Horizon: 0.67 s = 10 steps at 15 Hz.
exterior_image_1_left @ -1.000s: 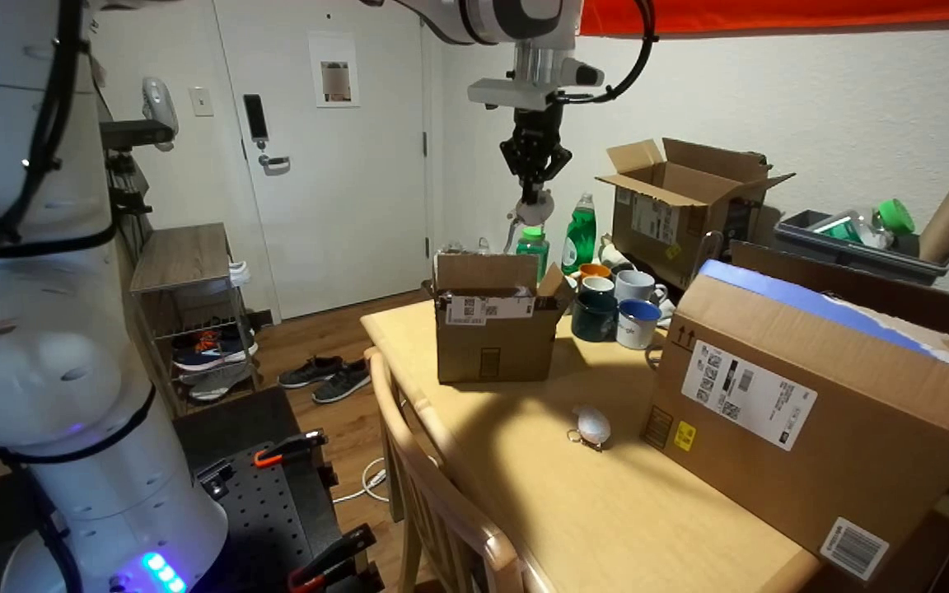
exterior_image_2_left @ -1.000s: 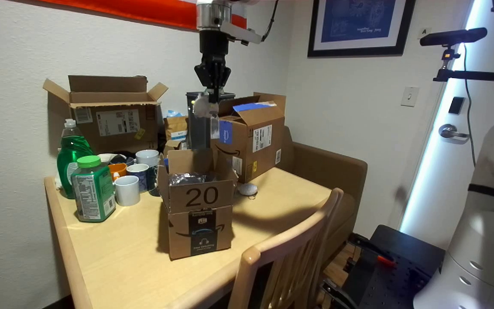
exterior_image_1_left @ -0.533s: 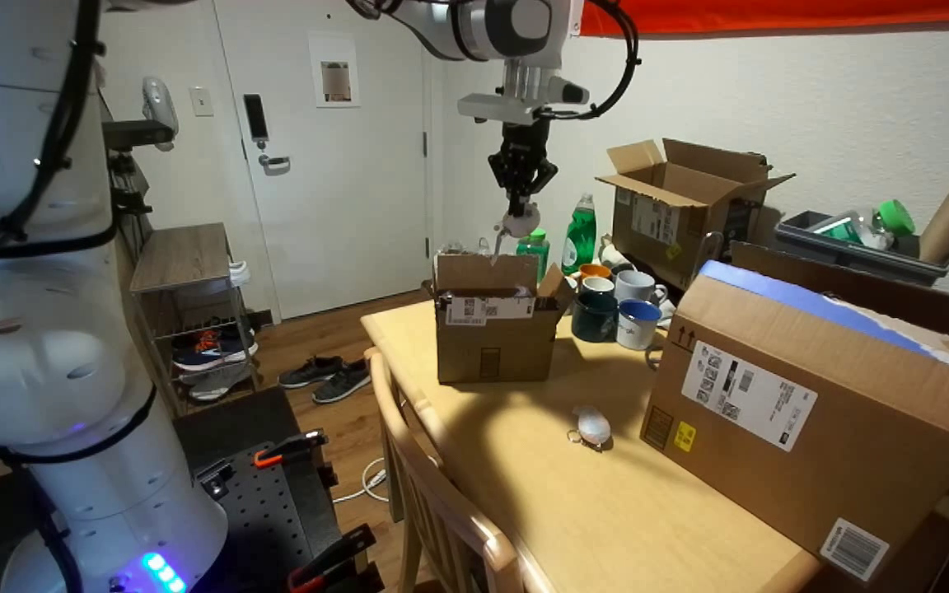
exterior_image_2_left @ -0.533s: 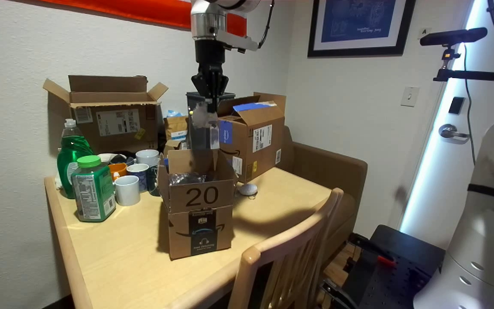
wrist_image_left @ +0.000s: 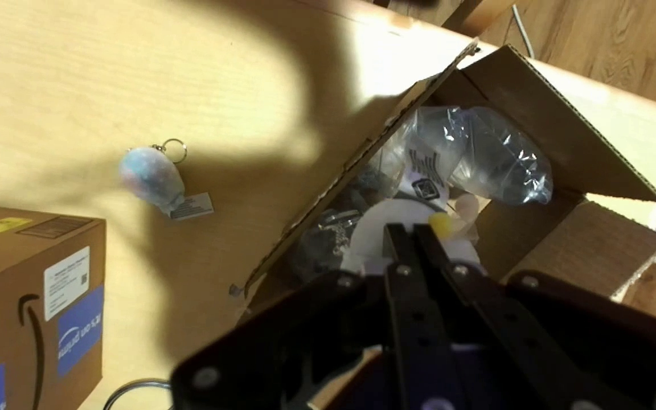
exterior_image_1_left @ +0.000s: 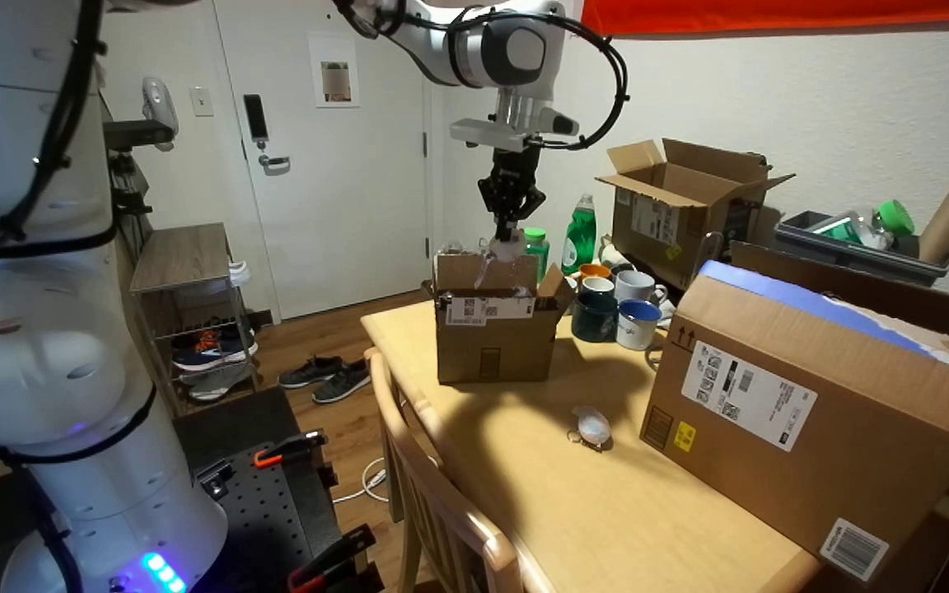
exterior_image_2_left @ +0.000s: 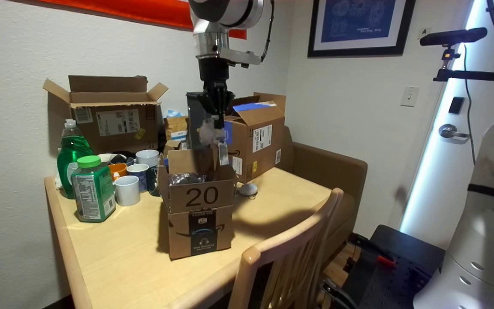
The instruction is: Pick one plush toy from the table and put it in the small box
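Observation:
The plush toy, pale grey-white with a yellow spot, hangs from my gripper in both exterior views (exterior_image_1_left: 509, 249) (exterior_image_2_left: 207, 132) and in the wrist view (wrist_image_left: 369, 233). A label tag (exterior_image_2_left: 223, 154) dangles below it. My gripper (exterior_image_1_left: 505, 233) points down with its fingers nearly together on the toy; it also shows in the wrist view (wrist_image_left: 409, 229). The small box (exterior_image_1_left: 493, 350) (exterior_image_2_left: 200, 227) stands open on the tan table (exterior_image_1_left: 656, 502), its flaps up. The toy is just above the box opening. Clear plastic wrapping (wrist_image_left: 499, 154) lies inside the box.
Another small pale toy with a keyring (exterior_image_1_left: 592, 428) (wrist_image_left: 151, 176) lies on the table. A big labelled carton (exterior_image_1_left: 804, 428), a wide-flapped carton (exterior_image_1_left: 647, 218), several mugs (exterior_image_1_left: 596, 317) and green bottles (exterior_image_2_left: 73, 150) stand around. A wooden chair (exterior_image_2_left: 281, 249) is at the table edge.
My gripper has come down with the plush toy in it, shifting left in an exterior view until the toy is just above the small box. The toy on the table has not moved.

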### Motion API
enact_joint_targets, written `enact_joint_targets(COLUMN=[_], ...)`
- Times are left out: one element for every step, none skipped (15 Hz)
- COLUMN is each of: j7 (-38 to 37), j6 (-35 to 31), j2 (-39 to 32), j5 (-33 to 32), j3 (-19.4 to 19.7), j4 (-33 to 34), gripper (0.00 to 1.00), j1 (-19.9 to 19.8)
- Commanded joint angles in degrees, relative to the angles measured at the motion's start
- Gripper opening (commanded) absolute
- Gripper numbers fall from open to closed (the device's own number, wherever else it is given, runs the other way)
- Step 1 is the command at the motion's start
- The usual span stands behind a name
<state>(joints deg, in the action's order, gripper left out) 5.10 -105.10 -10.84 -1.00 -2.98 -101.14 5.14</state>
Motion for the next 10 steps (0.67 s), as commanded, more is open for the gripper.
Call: enact_joint_targets(j7=[-1.98, -1.95, -1.87, -1.84, -1.86, -1.75, -1.67, -1.59, -1.52, -1.44], j6=[-0.98, -0.95, -1.02, -1.01, -0.91, -0.8, -0.68, -0.69, -0.69, -0.7], j2=[0.12, -0.13, -0.42, -0.94, -1.47, -2.05, -2.61, -3.09, -3.63, -4.08], j5=[-1.18, -1.13, -1.22, -1.3, -1.31, -1.29, -1.23, -1.21, -1.16, -1.08], j3=[-0.67, -0.79, -0.93, -1.1, -1.25, -1.37, -1.45, -1.5, -1.54, -1.54], j4=[-1.72, -1.78, -1.79, -1.56, -1.27, -0.96, -0.66, -0.51, -0.32, -0.24], gripper=[0.01, 0.01, 0.01, 0.01, 0.01, 0.01, 0.01, 0.01, 0.01, 0.01], j1=[0.31, 0.38, 0.48, 0.6, 0.7, 0.83, 0.99, 1.11, 1.2, 1.29])
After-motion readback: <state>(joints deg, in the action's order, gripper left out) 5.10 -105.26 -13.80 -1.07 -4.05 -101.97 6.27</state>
